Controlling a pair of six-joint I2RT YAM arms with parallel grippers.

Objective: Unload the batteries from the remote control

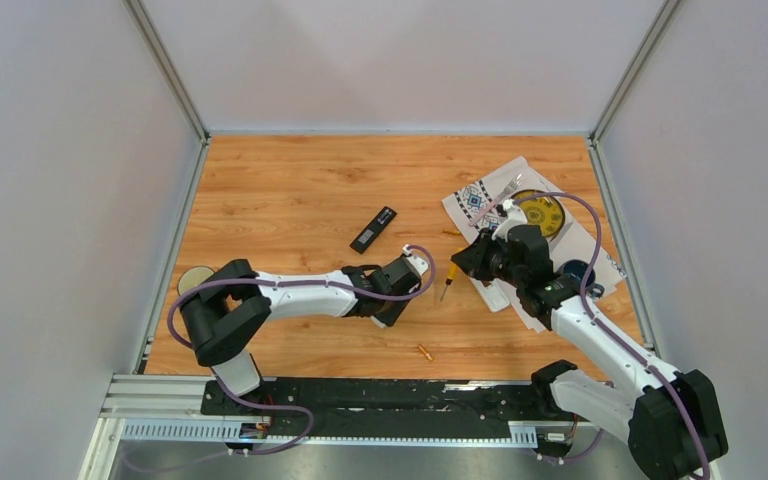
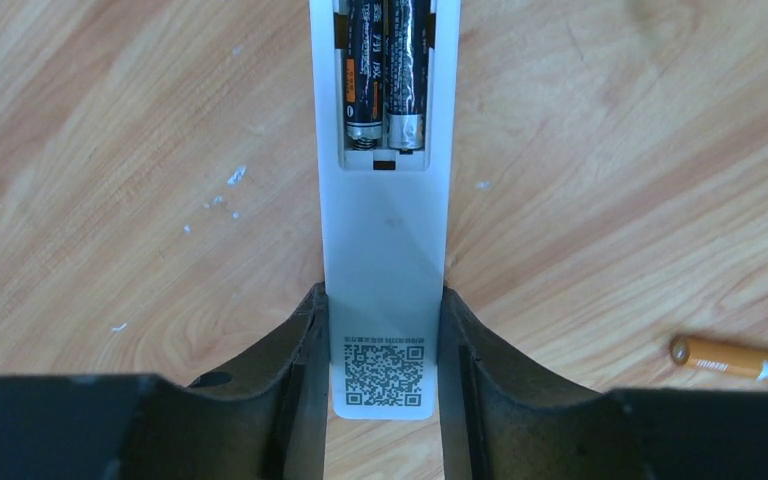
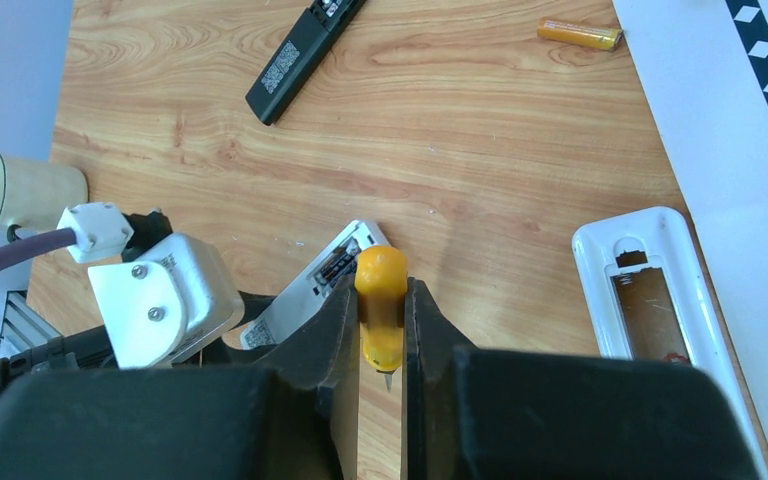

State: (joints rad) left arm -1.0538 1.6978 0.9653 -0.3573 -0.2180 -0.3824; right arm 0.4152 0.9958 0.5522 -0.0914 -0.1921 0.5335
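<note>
Two batteries (image 2: 407, 70) in white remote (image 2: 385, 250), just beyond left jaws tight on it.

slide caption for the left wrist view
Left jaws grip a white remote, cover off, two dark batteries inside; an orange battery lies loose on the table.

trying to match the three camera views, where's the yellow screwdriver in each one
top external: the screwdriver is right of centre, at the tip of the right gripper.
left wrist: not in it.
right wrist: bottom centre, its yellow handle clamped between the fingers.
shared landmark: the white remote, centre of left wrist; in right wrist it lies just left of the handle.
</note>
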